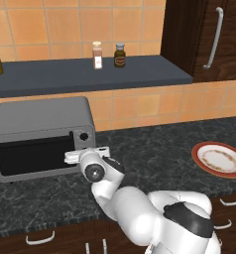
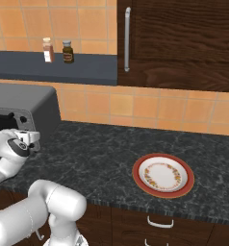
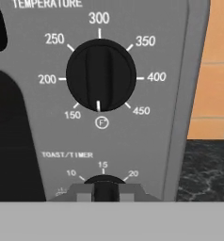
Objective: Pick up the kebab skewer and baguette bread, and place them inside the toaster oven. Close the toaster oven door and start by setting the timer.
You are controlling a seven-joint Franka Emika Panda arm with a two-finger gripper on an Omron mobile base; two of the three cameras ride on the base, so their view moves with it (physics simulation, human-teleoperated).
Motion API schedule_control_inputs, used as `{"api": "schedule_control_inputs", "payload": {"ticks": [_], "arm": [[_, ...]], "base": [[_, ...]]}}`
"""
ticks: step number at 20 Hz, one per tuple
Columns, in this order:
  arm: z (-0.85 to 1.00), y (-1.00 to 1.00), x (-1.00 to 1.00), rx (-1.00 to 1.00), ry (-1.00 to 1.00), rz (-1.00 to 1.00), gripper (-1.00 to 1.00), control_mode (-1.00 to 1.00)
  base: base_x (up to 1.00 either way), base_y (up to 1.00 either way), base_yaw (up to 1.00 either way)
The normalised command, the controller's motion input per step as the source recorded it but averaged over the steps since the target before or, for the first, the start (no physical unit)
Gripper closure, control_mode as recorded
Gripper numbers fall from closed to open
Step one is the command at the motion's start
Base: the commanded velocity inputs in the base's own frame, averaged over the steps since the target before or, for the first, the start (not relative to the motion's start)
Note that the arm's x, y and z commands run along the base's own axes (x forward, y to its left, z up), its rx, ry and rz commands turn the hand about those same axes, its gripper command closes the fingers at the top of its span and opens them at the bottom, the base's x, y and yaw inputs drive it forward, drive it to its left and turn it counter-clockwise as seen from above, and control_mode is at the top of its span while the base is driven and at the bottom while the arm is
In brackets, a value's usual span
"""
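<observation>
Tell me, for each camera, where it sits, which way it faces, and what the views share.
Left base view: behind the arm's left, facing forward and down at the oven, counter and plate; the white arm rises from lower right, claw at the oven's knob panel.
Right base view: behind the arm's right, facing the plate and the oven's right end; arm at lower left.
Hand view: on the hand, facing the knob panel close up; claw shut on the timer knob, below the temperature knob.
Shared: both base views show oven, plate, two shelf jars.
</observation>
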Motion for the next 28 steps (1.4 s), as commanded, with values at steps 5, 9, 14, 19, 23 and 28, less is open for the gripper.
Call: {"api": "schedule_control_inputs", "payload": {"ticks": [5, 9, 14, 19, 23, 28], "arm": [[0.00, 0.00, 0.00, 0.00, 0.00, 0.00, 1.00, -1.00], [-0.16, 0.00, 0.00, 0.00, -0.01, 0.00, 1.00, -1.00], [-0.55, 0.00, 0.00, 0.00, -0.03, 0.00, 1.00, -1.00], [-0.39, -0.03, 0.00, 0.12, -0.05, 0.00, 1.00, -1.00], [-0.28, -0.06, 0.00, 0.17, -0.04, 0.00, 1.00, -1.00], [-0.26, 0.00, 0.00, 0.16, -0.04, 0.00, 1.00, -1.00]], "base": [[0.00, 0.00, 0.00], [0.00, 0.00, 0.00], [0.00, 0.00, 0.00], [0.00, 0.00, 0.00], [0.00, 0.00, 0.00], [0.00, 0.00, 0.00]]}}
